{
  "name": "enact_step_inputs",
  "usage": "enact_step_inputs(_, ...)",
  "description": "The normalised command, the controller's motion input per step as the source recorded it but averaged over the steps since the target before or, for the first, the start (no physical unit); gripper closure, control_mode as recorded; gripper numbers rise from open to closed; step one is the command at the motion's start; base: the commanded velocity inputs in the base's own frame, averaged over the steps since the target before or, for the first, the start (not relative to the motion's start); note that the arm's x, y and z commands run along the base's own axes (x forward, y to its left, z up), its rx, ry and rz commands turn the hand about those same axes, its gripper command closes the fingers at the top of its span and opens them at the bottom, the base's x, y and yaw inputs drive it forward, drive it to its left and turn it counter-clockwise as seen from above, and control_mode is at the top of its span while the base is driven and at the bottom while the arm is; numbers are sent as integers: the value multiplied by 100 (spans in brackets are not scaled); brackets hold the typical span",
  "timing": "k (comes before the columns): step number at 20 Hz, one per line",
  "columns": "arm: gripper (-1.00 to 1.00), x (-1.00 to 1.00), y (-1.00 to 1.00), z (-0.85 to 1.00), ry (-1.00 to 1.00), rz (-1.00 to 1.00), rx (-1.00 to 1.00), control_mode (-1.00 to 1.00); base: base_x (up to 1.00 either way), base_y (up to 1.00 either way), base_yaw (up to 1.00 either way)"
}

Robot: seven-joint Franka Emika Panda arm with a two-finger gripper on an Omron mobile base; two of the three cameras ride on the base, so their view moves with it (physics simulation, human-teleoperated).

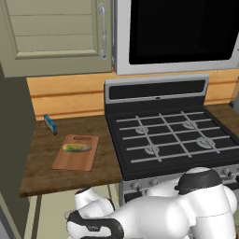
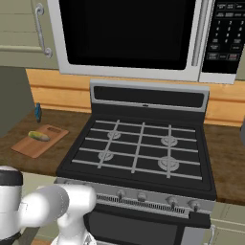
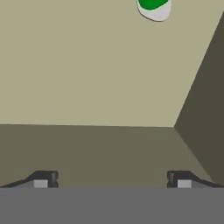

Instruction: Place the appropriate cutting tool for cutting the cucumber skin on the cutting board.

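My pincer (image 3: 112, 179) is spread wide and grasps nothing, its two tips far apart over a plain olive-beige floor (image 3: 87, 78) with a darker wall (image 3: 205, 96) at 3 o'clock. At 12 o'clock a green object with a pale rim (image 3: 153, 8) pokes in; I cannot tell what it is. Farther off, on the wooden counter (image 1: 42, 172) left of the stove (image 1: 172, 135), the cucumber (image 1: 77, 148) lies on the cutting board (image 1: 74, 161). Beyond it, at 11 o'clock, stands a small blue item (image 1: 50, 123).
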Motion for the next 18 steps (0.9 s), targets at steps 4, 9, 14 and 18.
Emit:
enact_step_inputs(4, -100, 71, 23, 38, 0, 0, 0, -100, 0, 0, 0)
enact_step_inputs(9, -100, 70, 29, 9, 0, 0, 0, -100, 0, 0, 0)
enact_step_inputs(14, -100, 37, 37, -6, -7, 0, -5, -100, 0, 0, 0)
enact_step_inputs(18, -100, 45, 23, 0, -2, 0, 0, -100, 0, 0, 0)
